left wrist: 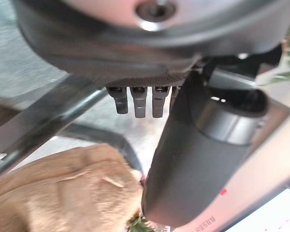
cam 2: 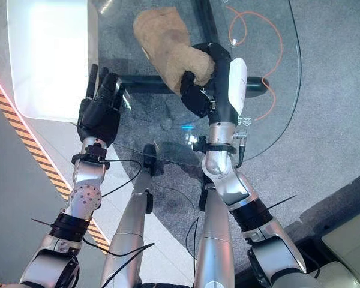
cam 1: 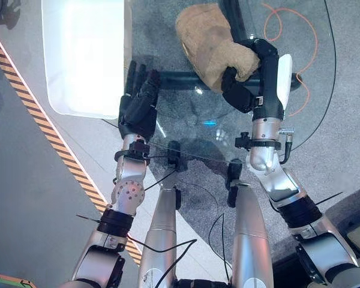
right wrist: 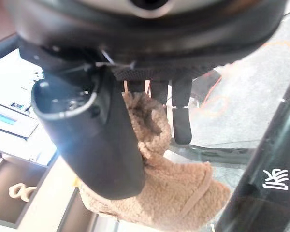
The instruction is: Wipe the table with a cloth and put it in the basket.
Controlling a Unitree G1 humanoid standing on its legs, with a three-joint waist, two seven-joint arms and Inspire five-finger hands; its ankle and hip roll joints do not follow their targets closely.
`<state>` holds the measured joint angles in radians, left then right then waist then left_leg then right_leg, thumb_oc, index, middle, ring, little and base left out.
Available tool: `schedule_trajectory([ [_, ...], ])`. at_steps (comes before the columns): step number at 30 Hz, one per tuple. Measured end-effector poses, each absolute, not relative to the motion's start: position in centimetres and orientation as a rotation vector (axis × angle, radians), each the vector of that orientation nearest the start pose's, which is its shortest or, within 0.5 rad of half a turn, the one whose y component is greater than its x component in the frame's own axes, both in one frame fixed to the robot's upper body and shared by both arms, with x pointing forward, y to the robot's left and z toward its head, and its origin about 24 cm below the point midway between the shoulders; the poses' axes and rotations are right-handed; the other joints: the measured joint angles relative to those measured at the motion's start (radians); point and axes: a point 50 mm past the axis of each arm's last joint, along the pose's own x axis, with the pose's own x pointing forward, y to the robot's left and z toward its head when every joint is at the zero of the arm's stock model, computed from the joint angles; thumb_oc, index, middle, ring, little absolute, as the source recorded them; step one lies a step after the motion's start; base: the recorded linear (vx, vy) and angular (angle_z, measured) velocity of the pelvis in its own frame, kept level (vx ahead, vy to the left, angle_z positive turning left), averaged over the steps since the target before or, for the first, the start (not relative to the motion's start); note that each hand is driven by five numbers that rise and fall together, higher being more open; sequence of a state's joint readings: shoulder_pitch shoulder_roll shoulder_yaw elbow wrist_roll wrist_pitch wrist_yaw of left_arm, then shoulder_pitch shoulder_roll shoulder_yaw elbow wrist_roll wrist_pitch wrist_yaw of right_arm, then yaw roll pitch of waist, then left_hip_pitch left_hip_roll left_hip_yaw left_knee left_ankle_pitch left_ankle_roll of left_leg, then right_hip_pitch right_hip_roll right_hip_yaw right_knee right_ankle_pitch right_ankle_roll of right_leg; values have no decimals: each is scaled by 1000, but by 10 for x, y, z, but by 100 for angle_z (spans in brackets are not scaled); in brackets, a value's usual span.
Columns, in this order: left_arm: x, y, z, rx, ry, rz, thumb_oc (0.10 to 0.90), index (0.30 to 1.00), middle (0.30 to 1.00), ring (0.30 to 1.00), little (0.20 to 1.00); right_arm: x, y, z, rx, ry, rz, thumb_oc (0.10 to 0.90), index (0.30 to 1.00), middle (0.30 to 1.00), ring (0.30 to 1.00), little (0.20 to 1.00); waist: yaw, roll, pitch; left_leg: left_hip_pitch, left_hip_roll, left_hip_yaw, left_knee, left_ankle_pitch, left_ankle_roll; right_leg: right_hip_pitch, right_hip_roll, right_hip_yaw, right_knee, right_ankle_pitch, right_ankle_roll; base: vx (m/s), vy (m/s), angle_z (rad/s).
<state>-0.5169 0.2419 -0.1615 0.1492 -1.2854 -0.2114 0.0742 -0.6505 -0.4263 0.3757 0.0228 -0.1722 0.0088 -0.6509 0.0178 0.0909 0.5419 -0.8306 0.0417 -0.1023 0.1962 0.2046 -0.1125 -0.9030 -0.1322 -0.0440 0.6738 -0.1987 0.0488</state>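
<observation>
Left eye view: tan fleecy cloth [cam 1: 213, 45] held above the glass bench [cam 1: 186, 114] at 1 o'clock, right robot hand [cam 1: 246, 84] curled round its near edge. Left robot hand [cam 1: 138, 99] moves above the bench, fingers straight, holding nothing.

Right wrist view: cloth looks soft, light, limp; a gathered fold seems the best hold.
</observation>
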Motion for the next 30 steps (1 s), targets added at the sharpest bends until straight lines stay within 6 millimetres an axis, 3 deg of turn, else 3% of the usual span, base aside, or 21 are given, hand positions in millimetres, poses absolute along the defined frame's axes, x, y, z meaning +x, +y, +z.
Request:
schedule_trajectory([
  [8,336,126,160,-1081,-239,-316,800,900,900,900,900,319,-118,214,-472,-763,-221,100,300,300,300,200,-5,0,0,0,0,1,1,0,0,0,0,1,0,1,1,0,0,0],
  [19,335,113,165,-1177,-233,-422,800,900,900,900,900,317,-96,201,-527,-730,-48,100,300,300,300,200,-17,0,0,1,0,3,1,0,1,0,0,2,1,1,1,0,0,0],
  [30,334,113,167,-1208,-276,-440,800,900,900,900,900,316,-92,201,-545,-728,10,100,300,300,300,200,-20,0,0,2,0,3,1,0,0,0,0,3,2,1,1,0,0,0],
])
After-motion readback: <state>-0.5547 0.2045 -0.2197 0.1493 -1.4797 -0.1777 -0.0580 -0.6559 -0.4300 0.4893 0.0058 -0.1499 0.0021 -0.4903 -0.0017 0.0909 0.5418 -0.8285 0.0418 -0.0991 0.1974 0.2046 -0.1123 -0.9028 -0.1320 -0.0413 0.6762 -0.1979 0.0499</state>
